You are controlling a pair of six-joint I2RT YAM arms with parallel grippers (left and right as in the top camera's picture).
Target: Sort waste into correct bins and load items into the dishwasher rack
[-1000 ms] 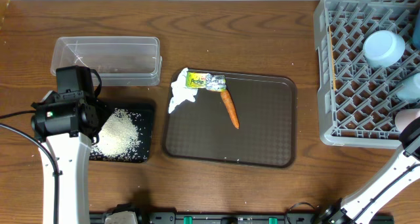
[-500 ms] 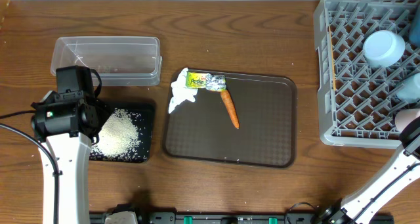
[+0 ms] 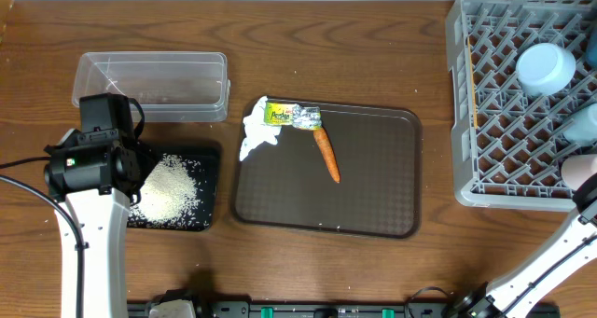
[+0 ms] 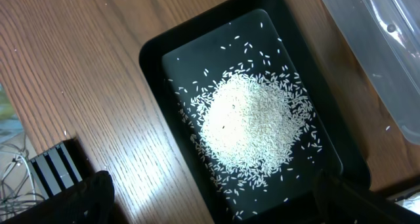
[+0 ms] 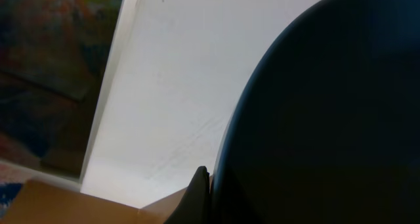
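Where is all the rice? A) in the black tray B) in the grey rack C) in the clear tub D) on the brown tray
A: the rice lies in a heap on the floor of the black tray.

brown serving tray, wooden table

Rice in shallow tray, tub behind; carrot on serving tray; rack right.
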